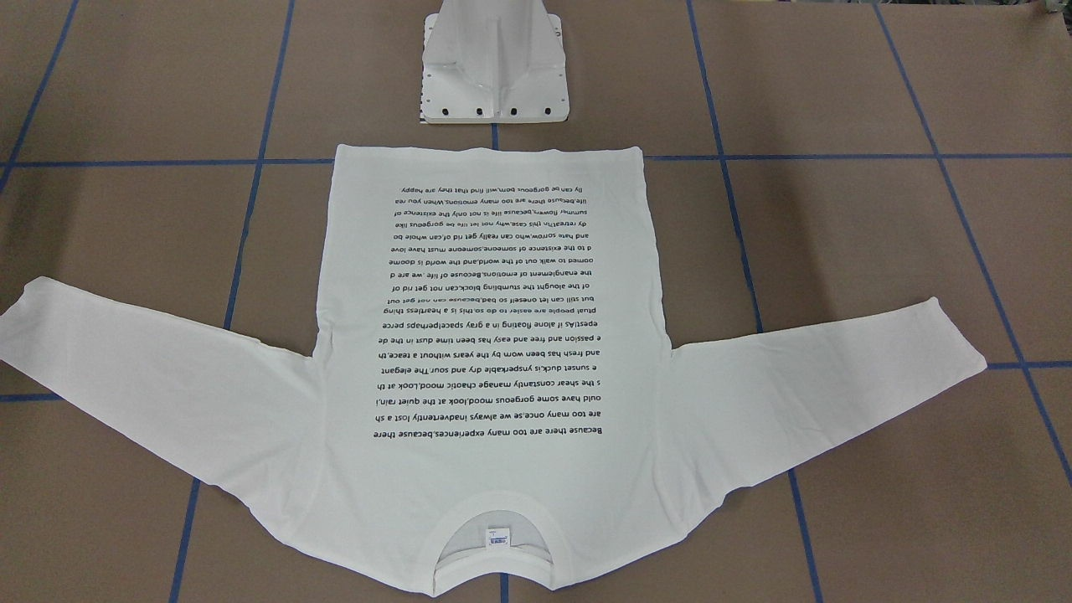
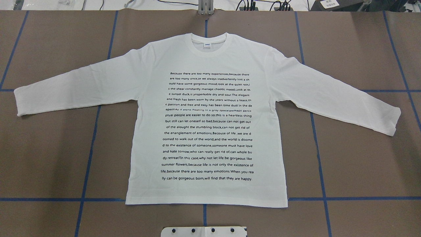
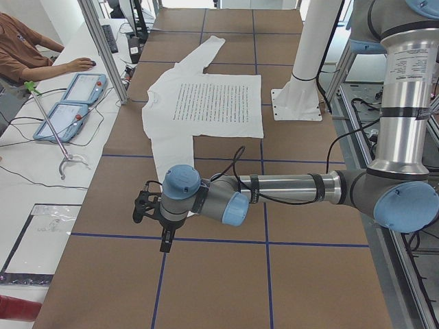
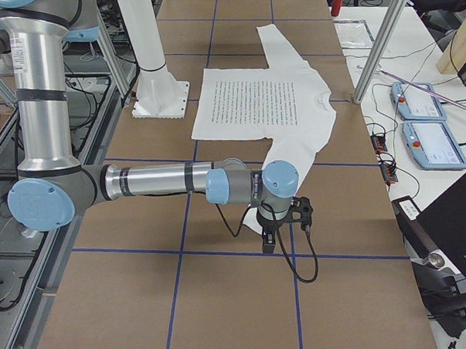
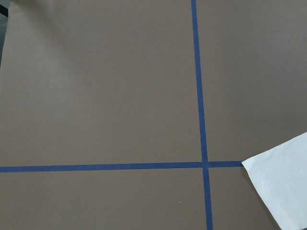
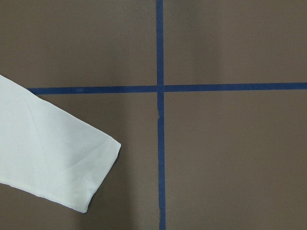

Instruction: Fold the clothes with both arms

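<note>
We are hovering the left gripper [image 3: 147, 208] and right gripper [image 4: 299, 213] near the flat shirt [image 2: 207, 115]'s cuffs [image 6: 98, 163]; we cannot tell the finger spread. Folding is only starting, and we are judging that both sleeves need pinching next.

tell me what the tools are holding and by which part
Nothing: the white long-sleeved cotton T-shirt lies spread flat, and the left tool and right tool hang in the air, touching nothing.

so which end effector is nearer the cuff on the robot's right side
Right. The right end effector hangs just past that cuff; the left end effector is beyond the opposite sleeve.
</note>
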Robot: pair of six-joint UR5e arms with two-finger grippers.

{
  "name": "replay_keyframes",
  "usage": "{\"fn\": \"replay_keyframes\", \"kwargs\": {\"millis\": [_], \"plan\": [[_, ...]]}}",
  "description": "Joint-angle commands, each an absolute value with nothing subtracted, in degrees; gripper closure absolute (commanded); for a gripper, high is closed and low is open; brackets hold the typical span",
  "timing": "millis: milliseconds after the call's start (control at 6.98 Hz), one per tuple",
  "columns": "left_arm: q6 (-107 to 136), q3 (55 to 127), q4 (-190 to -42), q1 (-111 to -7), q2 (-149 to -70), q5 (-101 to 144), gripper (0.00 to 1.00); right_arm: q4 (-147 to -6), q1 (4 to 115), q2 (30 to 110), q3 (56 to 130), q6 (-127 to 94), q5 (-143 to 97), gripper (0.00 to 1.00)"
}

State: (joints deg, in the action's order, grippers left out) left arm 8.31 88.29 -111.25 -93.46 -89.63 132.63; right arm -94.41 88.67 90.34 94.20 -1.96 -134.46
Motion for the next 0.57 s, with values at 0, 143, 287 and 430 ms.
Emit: {"fn": "replay_keyframes", "kwargs": {"millis": [0, 143, 287, 430], "plan": [[8.3, 89.6, -115.7, -92.9, -88.3, 133.2, 0.0, -89.8, 86.0, 90.4, 94.0, -3.7, -135.2, 0.0], [8.6, 89.2, -120.2, -92.7, -87.4, 134.7, 0.0, -85.0, 82.1, 90.6, 93.8, -12.1, -135.1, 0.0], [8.6, 89.1, -120.7, -92.6, -86.9, 134.9, 0.0, -79.5, 77.4, 91.0, 93.0, -21.8, -134.8, 0.0], [8.4, 89.1, -120.8, -92.5, -86.9, 134.9, 0.0, -72.5, 74.9, 91.9, 89.9, -25.2, -134.7, 0.0]]}}
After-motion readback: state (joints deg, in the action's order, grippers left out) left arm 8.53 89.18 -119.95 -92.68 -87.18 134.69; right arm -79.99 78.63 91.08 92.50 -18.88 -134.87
